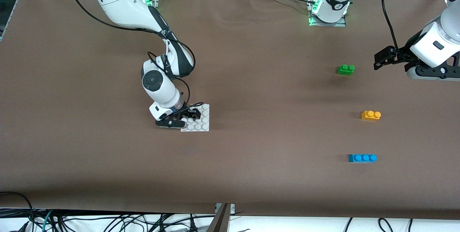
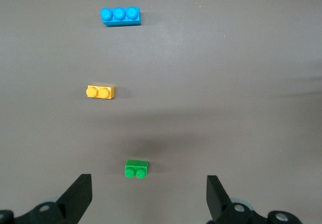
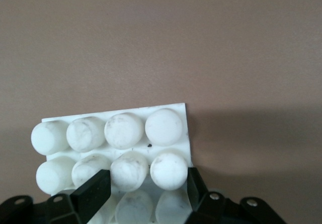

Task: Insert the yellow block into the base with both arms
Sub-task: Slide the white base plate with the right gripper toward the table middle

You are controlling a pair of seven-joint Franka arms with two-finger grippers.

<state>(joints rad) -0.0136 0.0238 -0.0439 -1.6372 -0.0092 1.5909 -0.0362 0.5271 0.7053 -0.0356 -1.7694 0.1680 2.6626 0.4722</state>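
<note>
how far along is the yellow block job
Done: the right gripper is shut on the base, sliding it across the table. In hand: the left gripper hangs open over the green brick, holding nothing. Left: the yellow block lies untouched between the green brick and the blue brick; it must be picked up, carried over and pressed onto the base.
</note>
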